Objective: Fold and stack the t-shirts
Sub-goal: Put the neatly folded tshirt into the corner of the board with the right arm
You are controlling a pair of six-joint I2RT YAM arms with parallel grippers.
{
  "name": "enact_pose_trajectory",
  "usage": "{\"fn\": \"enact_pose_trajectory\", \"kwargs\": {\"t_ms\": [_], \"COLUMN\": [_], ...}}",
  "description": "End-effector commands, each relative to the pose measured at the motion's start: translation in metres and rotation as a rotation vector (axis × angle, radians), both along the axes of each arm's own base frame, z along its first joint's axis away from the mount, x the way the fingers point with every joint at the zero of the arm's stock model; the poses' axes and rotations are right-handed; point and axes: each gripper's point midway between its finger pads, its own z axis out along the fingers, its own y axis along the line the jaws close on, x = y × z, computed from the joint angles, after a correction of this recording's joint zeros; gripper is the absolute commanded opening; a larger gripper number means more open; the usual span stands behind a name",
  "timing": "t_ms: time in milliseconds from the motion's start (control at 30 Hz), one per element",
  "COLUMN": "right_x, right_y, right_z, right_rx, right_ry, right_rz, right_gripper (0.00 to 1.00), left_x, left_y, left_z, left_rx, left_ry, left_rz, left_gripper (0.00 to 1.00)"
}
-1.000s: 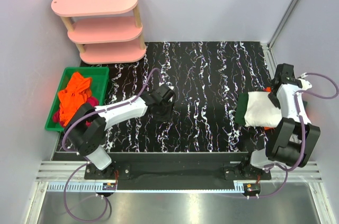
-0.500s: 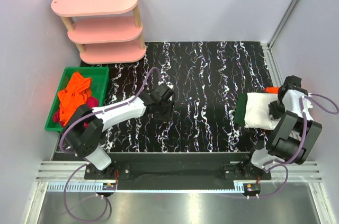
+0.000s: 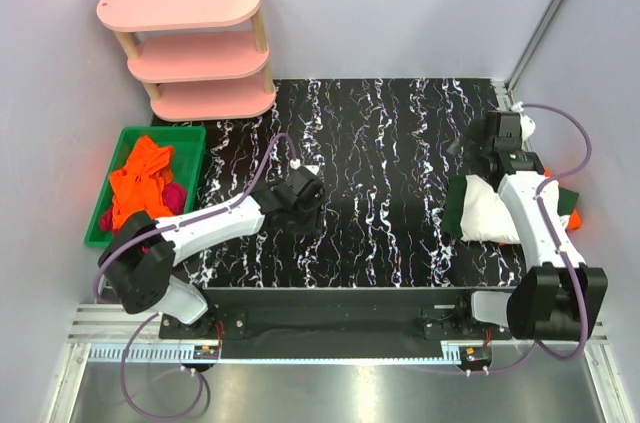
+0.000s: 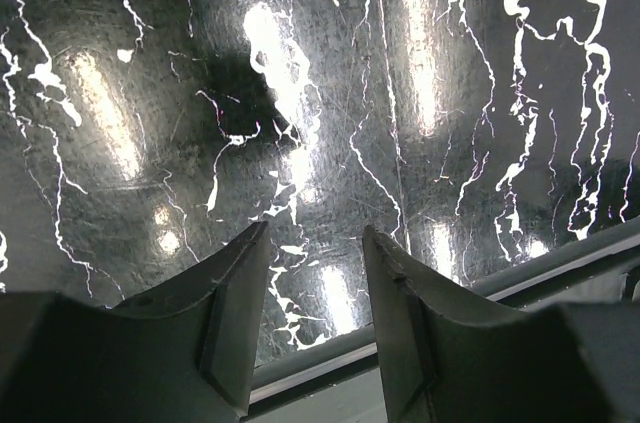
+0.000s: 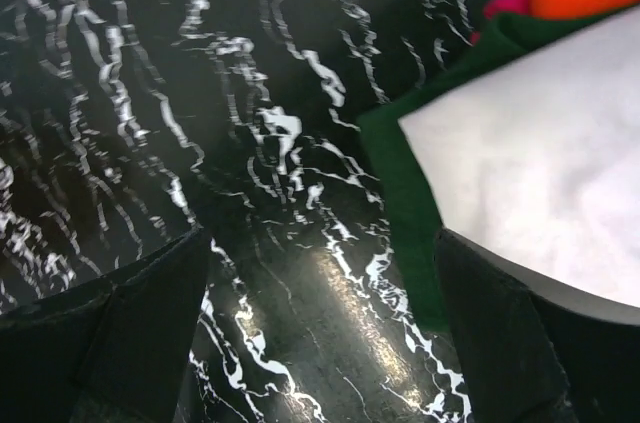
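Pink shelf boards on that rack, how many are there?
3: the top board, the middle board below it, and the bottom board lowest, by the table's far left corner. None seems hidden.

Top view: fixed high above and behind the arm bases, looked steeply down, far enough to hold the whole counter (image 3: 400, 143).
Left wrist view: close over bare counter, faced down past the left arm's fingers (image 4: 235, 313).
Right wrist view: close, faced down between the right arm's fingers (image 5: 130, 323) at the corner of the white t-shirt (image 5: 540, 173).
Shared: top and right wrist views both held the edge of the green t-shirt under the white one.
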Motion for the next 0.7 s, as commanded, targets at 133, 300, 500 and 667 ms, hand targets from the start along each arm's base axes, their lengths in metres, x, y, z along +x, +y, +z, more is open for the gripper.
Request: {"fn": "enact_pose_trajectory", "kwargs": {"t_ms": [133,300,500,667], "right_x": [-0.017,-0.028,-0.044,-0.068], "right_y": [0.073,0.134,0.231,0.263], "right_z": [0.018,0.019,0.051,0.045], "right_rx": [-0.122,-0.21,-0.361,-0.409], "right_ry": [-0.073,-0.087,-0.191,-0.179], "right_rz": [0.332,0.494,0.723,0.797], "right_gripper": [1.0,1.0,1.0,1.0], "left_x": [0.011,0.015,0.019,0.023], "left_y": [0.015,0.033,0.045,0.056], "left_z": [0.014,0.025,0.047,0.057], "left_rx": [0.026,0.113,0.147,0.166], "left_ry": [-0.113,-0.186,-0.257,-0.307], "left_rz": [0.098,0.139,0.169,0.2], "left_gripper": [0.47,0.48,0.48,0.51]}}
